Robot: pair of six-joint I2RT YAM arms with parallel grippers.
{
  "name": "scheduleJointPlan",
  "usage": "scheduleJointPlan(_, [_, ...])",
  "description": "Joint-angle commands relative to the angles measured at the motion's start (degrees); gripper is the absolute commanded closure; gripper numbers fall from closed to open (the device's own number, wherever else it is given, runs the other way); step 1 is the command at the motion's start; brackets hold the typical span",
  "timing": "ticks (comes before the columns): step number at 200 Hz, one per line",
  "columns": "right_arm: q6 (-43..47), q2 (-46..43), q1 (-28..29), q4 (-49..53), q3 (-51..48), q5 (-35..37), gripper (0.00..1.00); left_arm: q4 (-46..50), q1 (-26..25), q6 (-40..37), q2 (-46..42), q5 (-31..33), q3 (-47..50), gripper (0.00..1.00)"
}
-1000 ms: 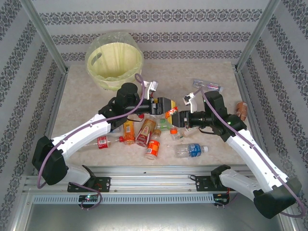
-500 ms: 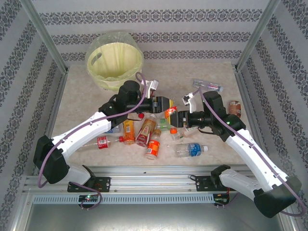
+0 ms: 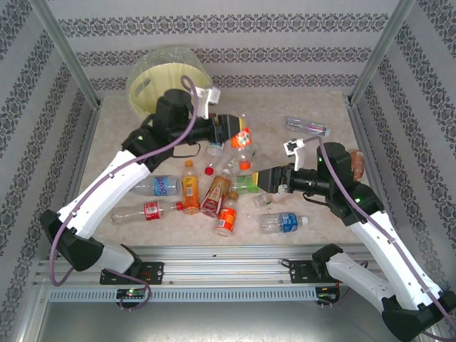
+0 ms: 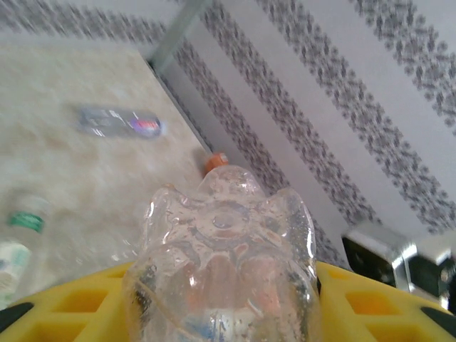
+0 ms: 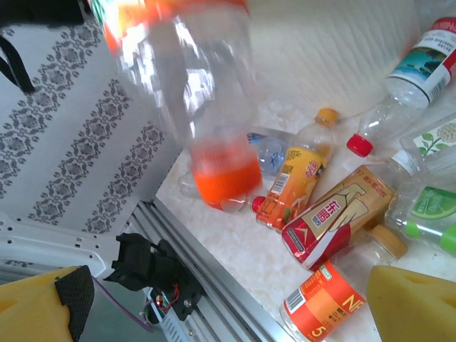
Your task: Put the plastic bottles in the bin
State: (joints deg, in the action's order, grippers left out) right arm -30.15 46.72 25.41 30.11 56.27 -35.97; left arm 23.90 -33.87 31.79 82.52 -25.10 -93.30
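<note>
The worktop (image 3: pixel 271 107) ends on the near side at a metal rail (image 3: pixel 228 260). Patterned walls (image 3: pixel 285 28) close the other three sides, and slanted metal posts (image 3: pixel 70 60) stand at the far corners. The widest free strip runs along the far edge, between the bin (image 3: pixel 146 85) and a flat clear bottle (image 3: pixel 308 127) (this one lies alone, well apart from the heap). There is also bare surface at the near left, beside the rail.

The surface is pale and marbled. The bin stands in the far left corner, and the left arm covers part of it in the top view. Most of the plastic bottles (image 3: pixel 217 194) lie on their sides in a loose heap in the middle. A blue-labelled bottle (image 3: pixel 283 222) is the one nearest to the rail on the right, and one more bottle (image 3: pixel 356 162) lies by the right wall.

The left claw (image 3: pixel 229 132) is clenched on a clear bottle with an orange label (image 3: pixel 244 142), which it holds in the air between the bin and the heap, not over the bin's mouth. In the left wrist view the bottle's moulded base (image 4: pixel 224 263) sits between the yellow fingers (image 4: pixel 370 306). The right claw (image 3: pixel 269 179) is released at the right side of the heap. In its wrist view the yellow fingers (image 5: pixel 410 299) stand wide apart with nothing between them.
</note>
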Motion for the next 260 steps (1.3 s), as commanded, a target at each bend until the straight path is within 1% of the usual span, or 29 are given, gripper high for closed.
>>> scheduleJointPlan(1, [-1.34,-1.90,0.69,-1.03,0.94,2.57,0.02,9.59,3.70,-6.21,1.95,5.83,-7.05,0.51])
scheduleJointPlan(21, [-1.02,-3.34,0.69,0.30,1.07,4.32,0.02,12.45,7.95,-7.13,3.83,7.75,-12.87,0.51])
scheduleJointPlan(44, [-0.70,-4.63,0.69,1.92,0.92,5.58,0.02,14.07,12.24,-8.07,5.38,12.30,-17.72,0.51])
scheduleJointPlan(86, [-0.87,-7.19,0.70,3.59,-0.18,7.93,0.02,11.33,18.40,-7.29,8.15,18.48,-21.66,0.51])
scheduleJointPlan(120, [-0.86,-8.14,0.69,5.19,-0.28,8.63,0.02,9.48,22.26,-7.41,11.19,20.13,-23.27,0.50])
scheduleJointPlan(136, [-0.90,-8.66,0.65,6.05,-0.12,10.16,0.02,9.93,22.92,-8.86,13.39,21.25,-24.55,0.50])
scheduleJointPlan(166, [-0.99,-8.44,0.69,8.69,0.53,14.77,0.02,11.88,23.57,-13.83,18.50,24.75,-28.00,0.49])
scheduleJointPlan(202, [-0.12,-7.60,0.69,12.03,1.01,20.67,0.02,16.68,24.10,-18.30,25.74,25.78,-33.31,0.49])
scheduleJointPlan(235, [0.70,-6.98,0.61,14.38,1.65,21.97,0.02,20.21,24.32,-20.44,31.05,24.76,-36.49,0.49])
scheduleJointPlan(260, [1.08,-6.24,0.52,17.15,2.42,24.76,0.02,24.19,24.37,-20.89,35.46,23.24,-39.66,0.47])
